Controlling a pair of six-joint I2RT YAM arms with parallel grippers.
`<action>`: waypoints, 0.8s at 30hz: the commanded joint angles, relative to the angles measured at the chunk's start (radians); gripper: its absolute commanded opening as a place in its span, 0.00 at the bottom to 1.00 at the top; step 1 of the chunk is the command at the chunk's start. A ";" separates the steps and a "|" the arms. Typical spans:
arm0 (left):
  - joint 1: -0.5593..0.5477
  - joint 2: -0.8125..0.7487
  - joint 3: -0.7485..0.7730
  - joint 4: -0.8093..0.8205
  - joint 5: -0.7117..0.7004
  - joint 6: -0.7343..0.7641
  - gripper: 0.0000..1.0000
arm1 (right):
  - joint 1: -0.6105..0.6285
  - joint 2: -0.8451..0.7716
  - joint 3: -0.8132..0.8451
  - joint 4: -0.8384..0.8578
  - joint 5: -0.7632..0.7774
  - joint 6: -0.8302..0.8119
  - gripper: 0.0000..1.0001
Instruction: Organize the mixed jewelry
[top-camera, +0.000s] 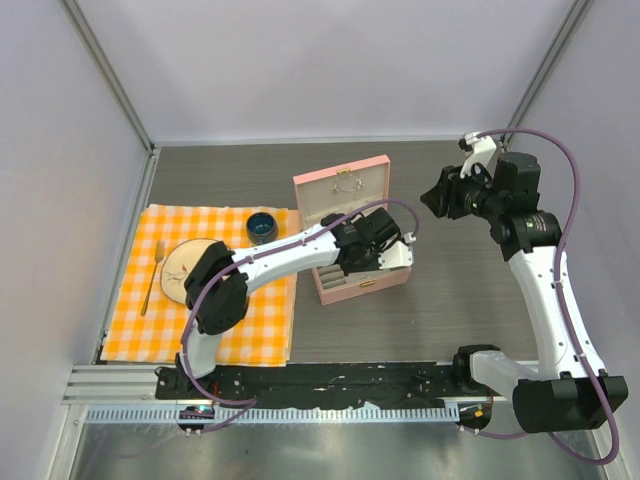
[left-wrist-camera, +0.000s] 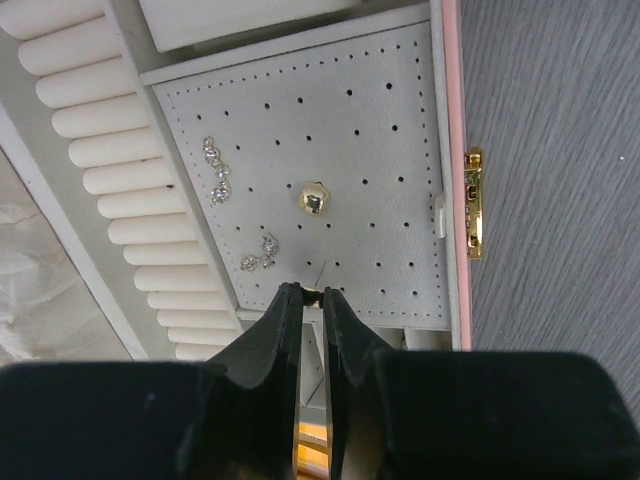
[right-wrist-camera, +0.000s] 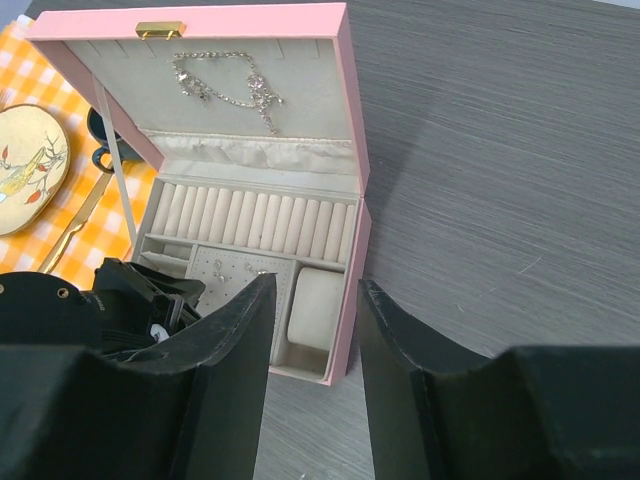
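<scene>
Left gripper (left-wrist-camera: 312, 297) is pressed shut over the box's (left-wrist-camera: 452, 120) dotted pad (left-wrist-camera: 380, 90) (near a gold stud (left-wrist-camera: 314, 199)), perhaps nipping something tiny. Right gripper (right-wrist-camera: 315, 285) hangs parted and empty.

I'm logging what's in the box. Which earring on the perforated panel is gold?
The round ball stud near the middle of the perforated panel: smooth and gold. The upper-left cluster and the lower pair are silvery and sparkly.
</scene>
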 joint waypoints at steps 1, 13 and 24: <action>-0.002 0.000 0.049 -0.014 -0.022 0.020 0.00 | -0.008 -0.029 -0.002 0.035 -0.010 -0.002 0.44; -0.002 0.010 0.062 -0.050 -0.030 0.031 0.00 | -0.018 -0.032 -0.008 0.039 -0.021 0.002 0.44; -0.002 0.020 0.072 -0.066 -0.023 0.035 0.00 | -0.024 -0.037 -0.014 0.046 -0.029 0.007 0.44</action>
